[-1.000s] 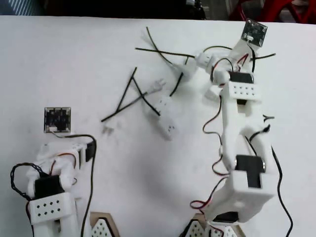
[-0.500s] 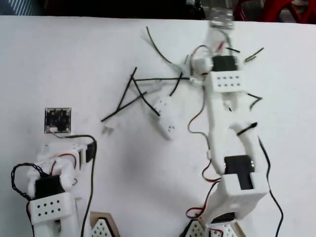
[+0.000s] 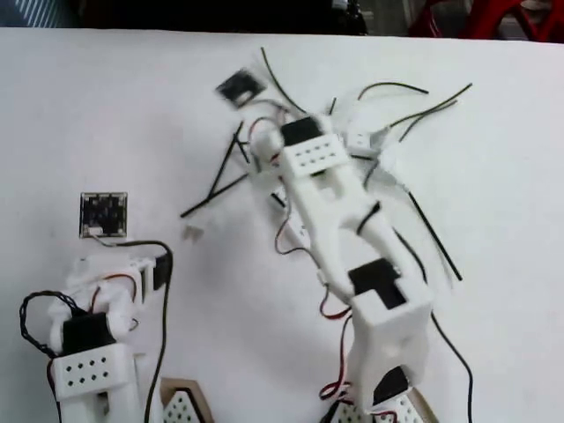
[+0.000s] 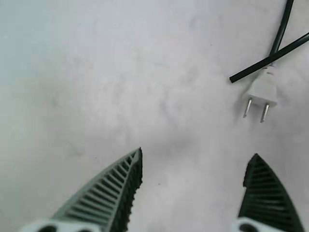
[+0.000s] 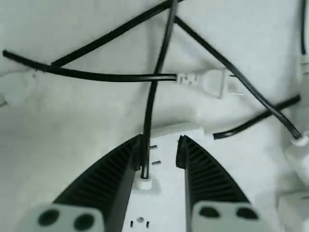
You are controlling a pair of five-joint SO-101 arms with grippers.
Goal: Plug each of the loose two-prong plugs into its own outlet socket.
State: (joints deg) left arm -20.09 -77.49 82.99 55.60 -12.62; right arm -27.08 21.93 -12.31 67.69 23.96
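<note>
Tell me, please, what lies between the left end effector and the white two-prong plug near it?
The left wrist view shows only bare table between the open left end effector and the white two-prong plug.

L arm folded low, L pincer wide open. R arm stretched fwd, R pincer narrowly parted.

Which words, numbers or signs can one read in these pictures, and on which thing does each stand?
None can be read.
The white plug, the outlet strip and the dark square board show no legible print; any marks on them are too small to tell.
</note>
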